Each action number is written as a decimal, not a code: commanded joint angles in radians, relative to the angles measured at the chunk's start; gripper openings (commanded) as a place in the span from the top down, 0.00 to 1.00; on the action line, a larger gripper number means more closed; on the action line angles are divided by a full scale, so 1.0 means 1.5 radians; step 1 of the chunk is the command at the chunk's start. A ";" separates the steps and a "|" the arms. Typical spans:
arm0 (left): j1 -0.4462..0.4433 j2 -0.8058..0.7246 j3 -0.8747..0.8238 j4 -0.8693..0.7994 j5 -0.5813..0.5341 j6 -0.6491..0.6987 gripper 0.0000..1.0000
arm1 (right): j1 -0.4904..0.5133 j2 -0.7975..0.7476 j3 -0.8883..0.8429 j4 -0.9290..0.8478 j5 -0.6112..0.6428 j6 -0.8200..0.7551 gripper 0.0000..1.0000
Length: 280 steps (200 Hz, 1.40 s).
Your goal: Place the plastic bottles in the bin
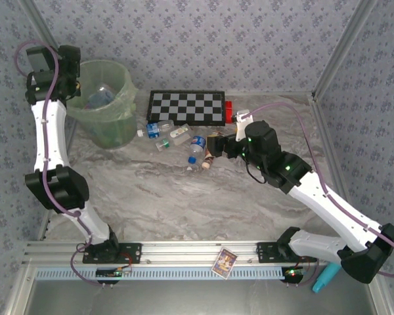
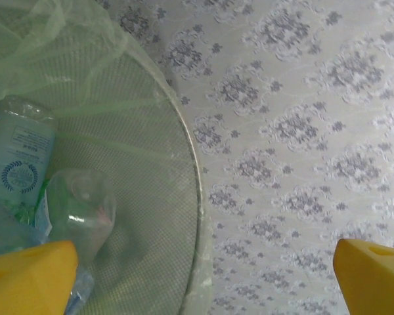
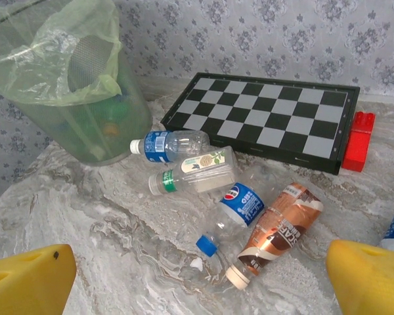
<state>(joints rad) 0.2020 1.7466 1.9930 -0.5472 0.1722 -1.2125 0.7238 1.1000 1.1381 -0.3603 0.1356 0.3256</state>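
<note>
Holds the left arm (image 1: 49, 131) over the round pale green translucent bin (image 1: 108, 105), jaws wide and empty above clear blue-labelled plastic bottles (image 2: 16, 151) inside. Stretches the right arm (image 1: 315, 190) over the marbled counter (image 1: 184, 203), jaws parted, facing more bottles (image 3: 177, 146).

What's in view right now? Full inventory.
bin: one, pale green with bag liner, far left of table
bottles in bin: at least two, clear, one blue-labelled
bottles on table: five visible, clear, with blue, green or brown labels, in front of checkerboard, right of bin; one cut off at frame edge
checkerboard: one, black and white, far centre
red block: one, at checkerboard's right end
card: one, on near rail
turquoise tool: one, near right corner
table: grey marble
left fingers: yellow, open, over bin
right fingers: yellow, open, facing bottles on table
</note>
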 commanded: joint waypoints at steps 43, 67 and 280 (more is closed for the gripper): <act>-0.108 -0.104 -0.004 -0.058 -0.028 0.175 0.00 | -0.006 0.080 0.023 -0.047 0.043 0.081 0.00; -0.146 -0.140 -0.050 -0.058 -0.040 0.219 0.00 | -0.021 0.109 0.007 -0.048 0.032 0.135 0.00; -0.426 -0.323 -0.292 -0.084 -0.064 0.378 0.00 | -0.066 0.504 0.067 -0.003 -0.098 0.305 0.44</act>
<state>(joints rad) -0.4286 1.3048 1.5566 -0.6624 0.0872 -0.6716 0.6247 1.7939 1.1732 -0.3073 0.0010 0.7677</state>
